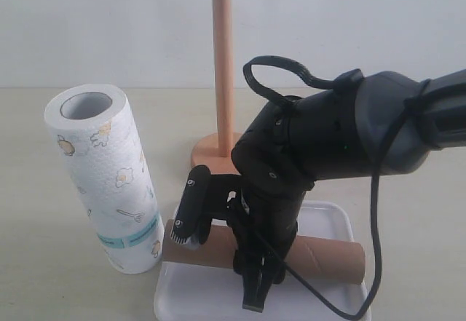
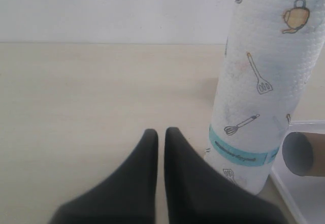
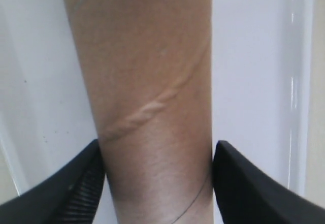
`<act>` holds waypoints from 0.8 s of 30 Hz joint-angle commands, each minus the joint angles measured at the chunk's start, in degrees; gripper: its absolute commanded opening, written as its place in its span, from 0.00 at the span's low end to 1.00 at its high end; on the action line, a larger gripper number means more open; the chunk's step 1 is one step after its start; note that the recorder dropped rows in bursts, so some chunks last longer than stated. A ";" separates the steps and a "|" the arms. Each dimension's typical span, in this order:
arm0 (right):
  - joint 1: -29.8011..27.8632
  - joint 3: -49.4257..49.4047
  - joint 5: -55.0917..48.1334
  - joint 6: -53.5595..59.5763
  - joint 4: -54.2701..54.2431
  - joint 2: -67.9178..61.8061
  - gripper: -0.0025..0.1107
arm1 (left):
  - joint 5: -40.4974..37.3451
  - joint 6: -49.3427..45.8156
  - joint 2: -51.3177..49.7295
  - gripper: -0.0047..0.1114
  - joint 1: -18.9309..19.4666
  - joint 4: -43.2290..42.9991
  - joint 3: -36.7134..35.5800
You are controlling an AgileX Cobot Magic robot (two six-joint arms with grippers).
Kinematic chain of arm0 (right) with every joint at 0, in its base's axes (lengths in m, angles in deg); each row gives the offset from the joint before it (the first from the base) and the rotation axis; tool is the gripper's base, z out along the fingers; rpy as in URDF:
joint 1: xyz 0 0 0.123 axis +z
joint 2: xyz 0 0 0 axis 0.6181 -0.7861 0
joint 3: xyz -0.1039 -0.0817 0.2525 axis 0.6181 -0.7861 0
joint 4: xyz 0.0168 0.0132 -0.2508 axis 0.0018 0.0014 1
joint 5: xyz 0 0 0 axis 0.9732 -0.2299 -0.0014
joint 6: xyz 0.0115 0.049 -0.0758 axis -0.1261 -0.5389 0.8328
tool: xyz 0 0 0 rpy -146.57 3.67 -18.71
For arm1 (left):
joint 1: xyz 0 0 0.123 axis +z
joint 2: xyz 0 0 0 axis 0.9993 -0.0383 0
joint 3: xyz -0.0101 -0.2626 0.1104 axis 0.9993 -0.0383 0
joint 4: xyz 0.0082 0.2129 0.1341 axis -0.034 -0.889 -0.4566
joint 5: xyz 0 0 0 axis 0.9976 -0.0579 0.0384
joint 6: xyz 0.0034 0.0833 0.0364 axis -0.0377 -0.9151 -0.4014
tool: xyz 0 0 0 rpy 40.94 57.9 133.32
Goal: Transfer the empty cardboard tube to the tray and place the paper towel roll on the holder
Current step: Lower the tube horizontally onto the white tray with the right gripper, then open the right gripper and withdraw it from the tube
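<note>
The empty cardboard tube (image 1: 328,259) (image 3: 142,71) lies lengthwise across the white tray (image 1: 336,218) (image 3: 254,56), its left end over the tray's rim. My right gripper (image 1: 255,295) (image 3: 156,150) reaches down over the tube's middle, one finger against each side, shut on it. The paper towel roll (image 1: 109,183) (image 2: 264,82) stands upright on the table just left of the tray. The wooden holder (image 1: 222,66) stands behind with a bare rod. My left gripper (image 2: 161,135) hovers well above the table short of the roll, shut and holding nothing. The tube's open end (image 2: 303,154) shows past the roll.
A black cable (image 1: 375,212) loops from the right arm down over the tray's right side. The tray's rim (image 2: 284,191) sits close to the foot of the roll. A pale wall runs behind the beige table (image 1: 44,277).
</note>
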 commanded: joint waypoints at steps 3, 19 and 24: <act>0.08 0.27 -0.26 1.50 -0.79 0.14 0.52 | 0.04 -0.09 0.15 0.08 -0.19 0.45 -0.20; 0.08 0.27 1.02 2.64 -0.79 0.14 0.65 | 0.04 -0.09 0.15 0.08 -0.19 0.45 -0.20; 0.08 0.27 -0.64 2.45 -0.04 0.24 0.65 | 0.04 -0.09 0.15 0.08 -0.19 0.45 -0.20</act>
